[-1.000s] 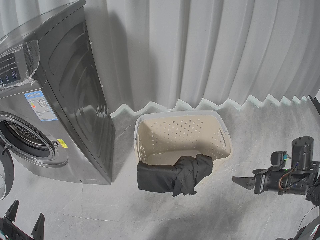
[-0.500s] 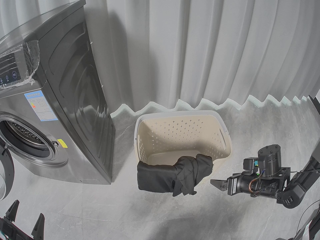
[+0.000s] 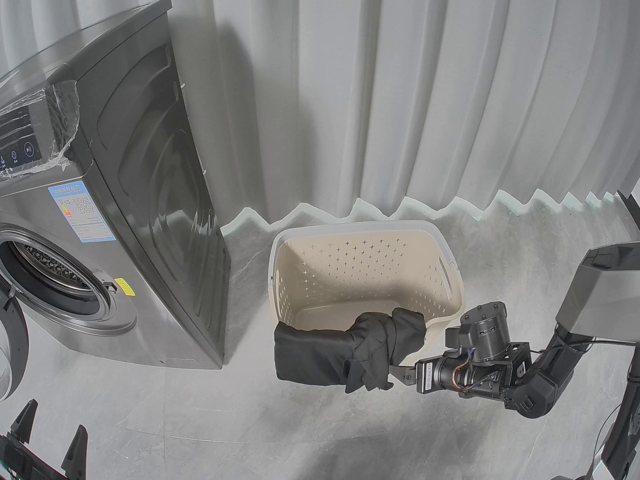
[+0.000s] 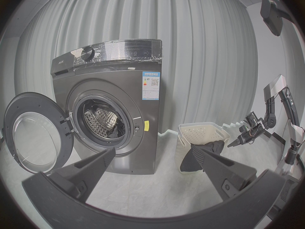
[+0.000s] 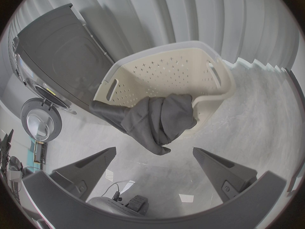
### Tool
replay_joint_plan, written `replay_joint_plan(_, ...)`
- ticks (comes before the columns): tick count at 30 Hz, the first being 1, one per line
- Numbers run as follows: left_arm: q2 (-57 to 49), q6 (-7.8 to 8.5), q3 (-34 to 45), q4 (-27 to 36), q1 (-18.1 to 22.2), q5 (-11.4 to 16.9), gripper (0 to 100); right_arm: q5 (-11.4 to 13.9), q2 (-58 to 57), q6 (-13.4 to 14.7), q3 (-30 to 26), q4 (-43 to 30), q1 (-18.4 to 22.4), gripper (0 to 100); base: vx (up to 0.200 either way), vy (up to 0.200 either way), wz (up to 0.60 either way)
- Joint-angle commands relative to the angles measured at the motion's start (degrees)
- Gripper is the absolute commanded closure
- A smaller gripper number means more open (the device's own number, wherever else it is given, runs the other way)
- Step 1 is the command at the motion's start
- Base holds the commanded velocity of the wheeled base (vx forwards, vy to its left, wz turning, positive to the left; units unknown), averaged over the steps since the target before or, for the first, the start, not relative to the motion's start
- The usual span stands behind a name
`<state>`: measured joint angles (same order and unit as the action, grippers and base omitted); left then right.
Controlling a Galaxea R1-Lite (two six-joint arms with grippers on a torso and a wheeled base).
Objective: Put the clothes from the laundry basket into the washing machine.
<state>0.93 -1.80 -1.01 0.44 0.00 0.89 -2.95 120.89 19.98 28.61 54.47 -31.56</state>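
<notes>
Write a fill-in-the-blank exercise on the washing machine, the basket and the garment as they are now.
1. The washing machine has its door standing ____.
2. The basket stands on the ____.
3. The garment hangs over the basket's near rim, close to the tips of the ____ gripper.
Missing words: open; floor; right.
</notes>
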Motion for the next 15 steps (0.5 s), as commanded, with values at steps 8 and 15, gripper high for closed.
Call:
replay_joint_plan(8,-0.93,-0.04,0.84,0.0,0.0,-0.01,0,-0.21,8.74,-0.38,6.37,0.11,2.03,0,0.0,0.0,0.0)
replay_joint_plan(15,-0.93,-0.04,0.84,0.0,0.0,-0.01,0,-0.21,12.88,-1.52,11.55,-0.24,4.14,0,0.0,0.0,0.0)
